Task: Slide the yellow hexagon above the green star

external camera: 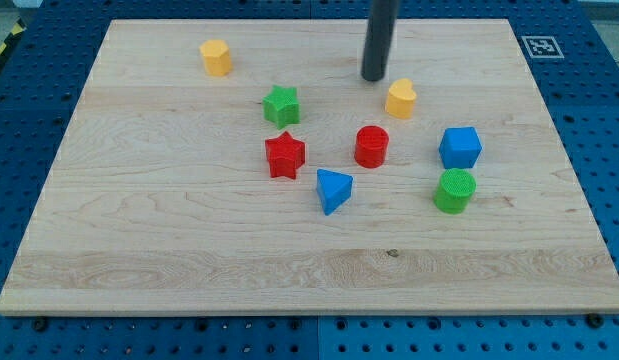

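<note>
Blue pegboard frames a pale wooden board, seen from the single camera. No jaws exist on this arm; it ends in a dark rod whose tip rests near the view's top, just left of a yellow heart. The yellow hexagon sits at upper left, well apart from the tip, up and left of the green star. Judging by this, the approach is underway; next the tip should get round to the hexagon's left and push it rightward. The rod's upper part is cut off.
</note>
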Action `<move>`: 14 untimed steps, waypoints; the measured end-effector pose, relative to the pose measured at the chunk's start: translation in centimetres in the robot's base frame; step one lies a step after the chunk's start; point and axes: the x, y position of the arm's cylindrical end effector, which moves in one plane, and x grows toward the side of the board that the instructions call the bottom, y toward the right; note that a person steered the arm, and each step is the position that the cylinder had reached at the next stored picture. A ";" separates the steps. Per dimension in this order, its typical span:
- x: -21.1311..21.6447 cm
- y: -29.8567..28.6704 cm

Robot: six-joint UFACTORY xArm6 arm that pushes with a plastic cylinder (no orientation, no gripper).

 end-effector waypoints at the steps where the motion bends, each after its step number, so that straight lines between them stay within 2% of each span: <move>1: -2.5 -5.1; 3: -4.8 -15.7; 7: -3.0 -27.2; 8: -2.2 -27.3; 10: -2.0 -23.7; 12: 1.4 -20.9; 14: 1.8 -17.8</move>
